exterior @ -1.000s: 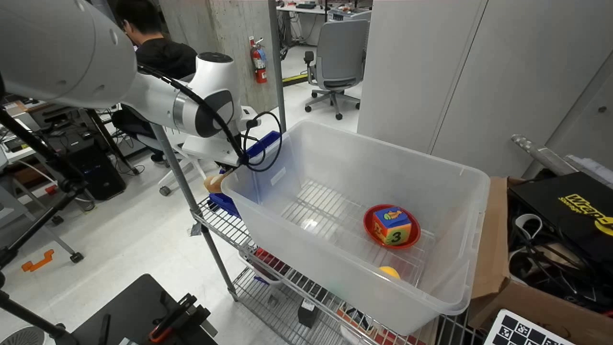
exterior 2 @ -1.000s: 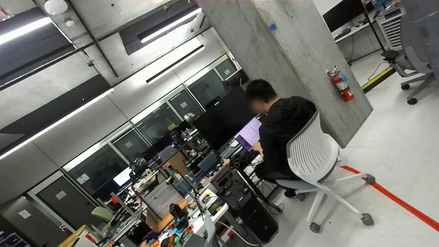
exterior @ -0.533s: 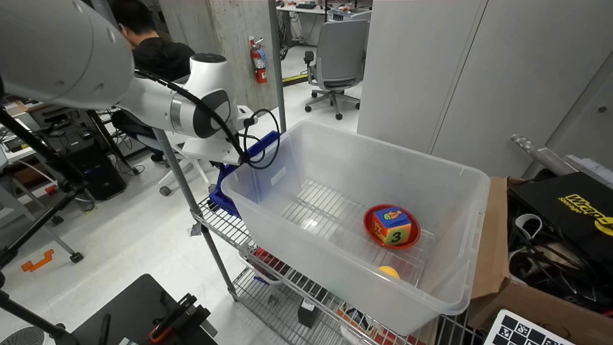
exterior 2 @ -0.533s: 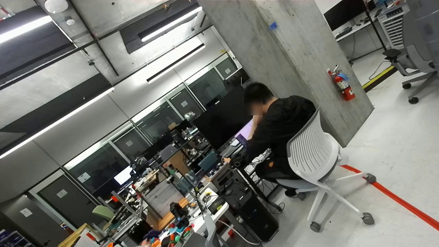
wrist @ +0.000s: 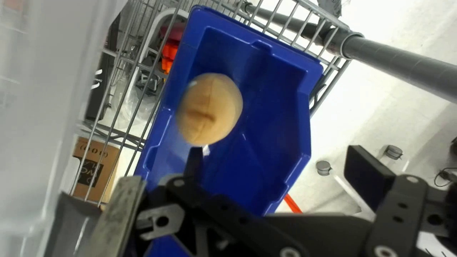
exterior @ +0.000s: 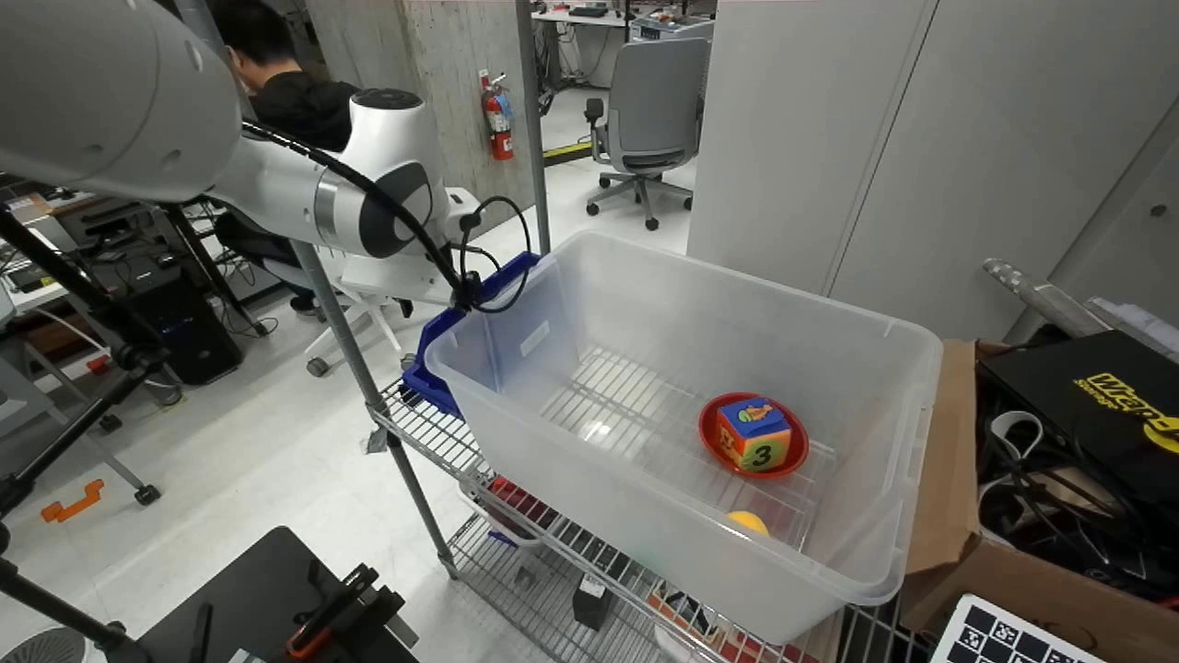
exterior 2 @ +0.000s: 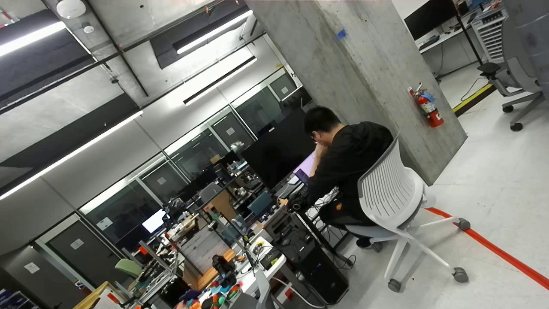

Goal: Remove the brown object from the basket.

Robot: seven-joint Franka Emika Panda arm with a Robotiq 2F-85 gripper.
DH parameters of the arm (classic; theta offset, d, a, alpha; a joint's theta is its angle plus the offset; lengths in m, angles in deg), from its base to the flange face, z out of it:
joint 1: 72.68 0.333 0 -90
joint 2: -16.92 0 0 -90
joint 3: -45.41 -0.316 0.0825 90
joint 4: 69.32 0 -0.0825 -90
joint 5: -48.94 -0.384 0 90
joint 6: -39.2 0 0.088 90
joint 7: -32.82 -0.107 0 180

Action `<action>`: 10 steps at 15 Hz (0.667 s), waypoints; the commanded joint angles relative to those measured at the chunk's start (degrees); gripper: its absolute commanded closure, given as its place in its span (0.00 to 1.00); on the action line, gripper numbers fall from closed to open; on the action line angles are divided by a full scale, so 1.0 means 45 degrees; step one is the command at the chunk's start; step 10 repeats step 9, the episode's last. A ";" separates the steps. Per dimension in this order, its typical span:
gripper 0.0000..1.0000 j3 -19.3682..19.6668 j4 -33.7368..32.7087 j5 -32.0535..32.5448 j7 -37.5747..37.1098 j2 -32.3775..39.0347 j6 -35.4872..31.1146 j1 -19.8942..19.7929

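In the wrist view the brown object (wrist: 214, 110), a tan rounded lump, lies in the blue tray (wrist: 257, 71). It sits apart from my gripper (wrist: 275, 149), which stands wide open with nothing between its pads (wrist: 367, 175). One finger is over the tray, the other beyond the tray's edge, over the floor. The translucent white basket (exterior: 562, 479) stands right beside the tray (exterior: 428, 373) in an exterior view. There, the brown object and my fingertips are hidden. The basket's wall (wrist: 43, 89) also fills the wrist view's left side.
Inside the basket are a red bowl (exterior: 707, 433) holding a coloured cube (exterior: 755, 433), and a yellow ball (exterior: 749, 522). A wire shelf (exterior: 461, 458) carries basket and tray, with a metal post (exterior: 336, 322) near the arm. A cardboard box (exterior: 949, 433) adjoins the basket.
One second ago the brown object showed beneath my wrist at the tray; it then dropped out of sight and now lies in the tray. The arm has shifted slightly left and up.
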 commanded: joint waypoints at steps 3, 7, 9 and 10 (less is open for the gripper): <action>0.00 -0.0018 0.0330 -0.0175 0.0021 -0.0737 0.0023 0.0087; 0.00 -0.0147 0.0868 -0.0444 0.0011 -0.1529 0.0025 0.0082; 0.00 -0.0145 0.0946 -0.0459 0.0013 -0.1535 0.0023 0.0056; 0.00 -0.0145 0.0946 -0.0459 0.0013 -0.1535 0.0023 0.0056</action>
